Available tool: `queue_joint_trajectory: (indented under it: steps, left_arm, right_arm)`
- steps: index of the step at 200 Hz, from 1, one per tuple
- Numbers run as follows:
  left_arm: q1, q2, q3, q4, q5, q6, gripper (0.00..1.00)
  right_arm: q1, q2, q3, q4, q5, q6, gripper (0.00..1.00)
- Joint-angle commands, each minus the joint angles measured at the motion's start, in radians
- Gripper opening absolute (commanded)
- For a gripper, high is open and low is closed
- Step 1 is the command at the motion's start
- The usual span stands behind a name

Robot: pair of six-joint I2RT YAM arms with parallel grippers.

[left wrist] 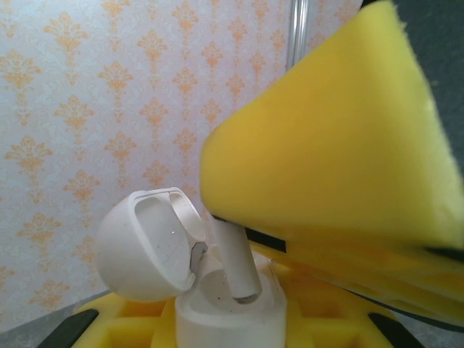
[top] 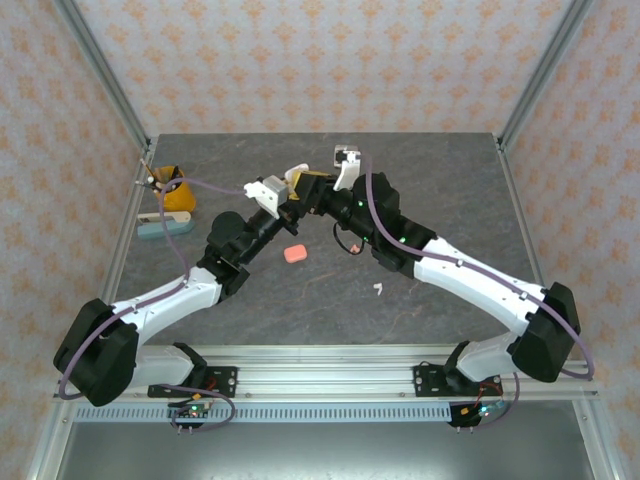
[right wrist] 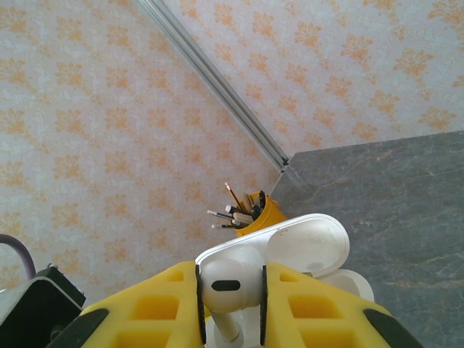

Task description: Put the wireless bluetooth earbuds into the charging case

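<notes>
One overhead view, two wrist close-ups

The top camera looks down from behind the arm bases (top: 95, 355) across the whole table (top: 450, 190). Each wrist camera looks along its own fingers (right wrist: 138, 308) toward the wallpapered walls (right wrist: 87, 109), very near. Both share the open case (left wrist: 152, 246) and earbud (right wrist: 226, 284), seen from opposite sides.

Pen cup (top: 176, 191) far left, pink case (top: 294, 253) mid-table; the table's (top: 450, 175) far right lies open.

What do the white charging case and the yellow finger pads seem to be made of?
Charging case: probably hard, smooth plastic with a slight sheen; small highlights show on its open lid. Yellow finger pads: likely matte plastic or rubber; one edge looks fuzzy.
</notes>
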State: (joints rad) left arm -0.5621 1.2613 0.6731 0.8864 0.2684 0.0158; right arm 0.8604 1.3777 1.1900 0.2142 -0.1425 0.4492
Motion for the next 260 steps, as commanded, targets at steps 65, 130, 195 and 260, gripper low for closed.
queue_joint_trajectory:
  steps: [65,130,195,260]
  left_arm:
    - [-0.006,-0.009,0.052,0.106,0.006,-0.005,0.00]
    - [-0.006,-0.016,0.056,0.095,-0.001,0.008,0.00]
    - [-0.006,-0.021,0.060,0.089,0.016,0.009,0.00]
    - [-0.006,-0.044,0.032,0.057,0.017,0.004,0.00]
  right_arm:
    - [0.021,0.029,0.009,-0.150,-0.077,-0.085,0.22]
    - [0.022,0.013,-0.027,-0.210,-0.096,-0.133,0.21]
    - [0.021,-0.032,-0.055,-0.244,-0.040,-0.113,0.26]
    - [0.022,-0.018,-0.009,-0.286,0.000,-0.075,0.40]
